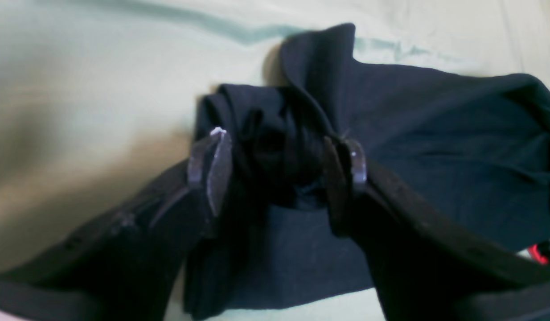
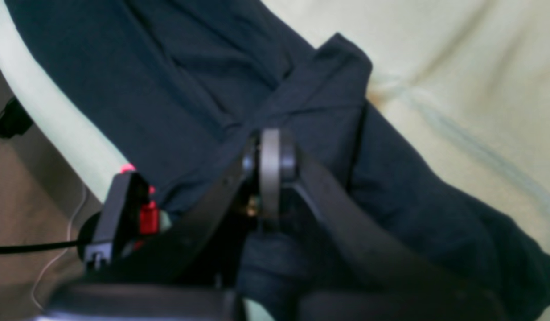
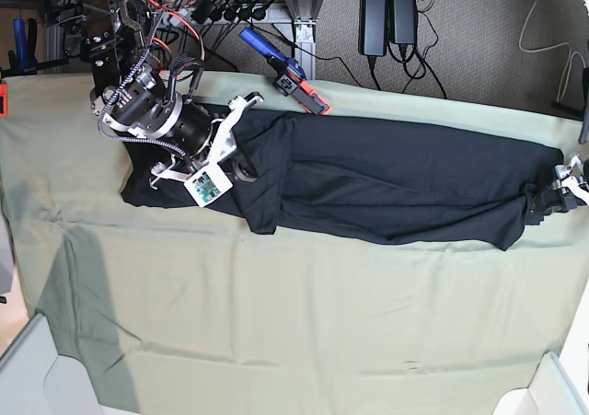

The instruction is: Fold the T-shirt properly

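Note:
The black T-shirt (image 3: 396, 190) lies stretched in a long band across the pale green cloth, plain side showing. Its right end is gathered into a wad at my left gripper (image 3: 545, 199). In the left wrist view that wad of T-shirt (image 1: 435, 156) fills the gap of the left gripper (image 1: 279, 165), touching both fingers, which are half open. My right gripper (image 3: 241, 168) hovers above the shirt's left part. In the right wrist view the right gripper (image 2: 270, 169) has its pads pressed together above the T-shirt (image 2: 145, 80).
The pale green cloth (image 3: 294, 323) covers the whole table. A blue and orange tool (image 3: 285, 76) lies at the back edge beside the shirt. Cables and power adapters (image 3: 386, 15) hang behind. White bins (image 3: 28, 369) stand at the front corners.

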Controlling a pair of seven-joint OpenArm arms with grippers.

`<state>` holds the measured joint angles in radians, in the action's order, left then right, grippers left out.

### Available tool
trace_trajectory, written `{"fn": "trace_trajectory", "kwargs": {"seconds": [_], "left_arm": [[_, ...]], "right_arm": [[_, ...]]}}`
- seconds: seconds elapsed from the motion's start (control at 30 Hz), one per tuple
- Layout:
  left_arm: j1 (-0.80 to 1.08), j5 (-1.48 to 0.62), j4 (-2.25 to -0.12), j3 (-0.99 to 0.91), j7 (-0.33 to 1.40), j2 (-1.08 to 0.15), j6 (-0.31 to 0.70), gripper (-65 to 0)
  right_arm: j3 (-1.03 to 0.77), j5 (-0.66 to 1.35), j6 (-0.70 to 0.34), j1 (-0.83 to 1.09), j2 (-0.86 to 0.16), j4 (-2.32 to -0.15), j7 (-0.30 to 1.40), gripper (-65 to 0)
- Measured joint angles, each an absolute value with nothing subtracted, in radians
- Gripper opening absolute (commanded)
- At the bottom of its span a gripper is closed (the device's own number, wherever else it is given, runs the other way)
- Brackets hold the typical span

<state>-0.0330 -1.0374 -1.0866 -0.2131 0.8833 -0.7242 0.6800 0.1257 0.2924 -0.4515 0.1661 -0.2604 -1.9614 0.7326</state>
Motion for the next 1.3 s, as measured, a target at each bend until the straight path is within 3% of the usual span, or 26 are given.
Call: {"fn": "trace_trajectory", "kwargs": {"seconds": [0.17,0.97,1.03,1.17,1.23,1.3], "left_arm": [[-0.033,-0.857,-1.086,-0.197,0.751,-0.706,0.661,-28.8],[-0.025,-0.966,-1.086,-0.189,0.824,-0.654,0.662,-28.9],[-0.025,-0.97,-1.086,-0.189,0.823,-0.654,0.662,-35.0],[-0.025,-0.971,-1.086,-0.189,0.826,-0.654,0.662,-59.8],[-0.025,-0.972,-1.086,-0.189,0.826,-0.654,0.662,-65.0],[-0.025,-0.974,-1.086,-0.189,0.826,-0.654,0.678,-65.0]], "right_arm": [[0.126,0.295,-0.451,0.166,-0.26,-1.961,0.733,-65.0],[0.126,0.34,-0.451,0.166,-0.26,-1.961,0.733,-65.0],[0.126,0.34,-0.451,0.166,-0.26,-1.961,0.733,-65.0],[0.126,0.34,-0.451,0.166,-0.26,-1.961,0.733,-65.0],[0.126,0.34,-0.452,0.166,-0.26,-1.961,0.733,-65.0],[0.126,0.34,-0.451,0.166,-0.26,-1.961,0.733,-65.0]]}}
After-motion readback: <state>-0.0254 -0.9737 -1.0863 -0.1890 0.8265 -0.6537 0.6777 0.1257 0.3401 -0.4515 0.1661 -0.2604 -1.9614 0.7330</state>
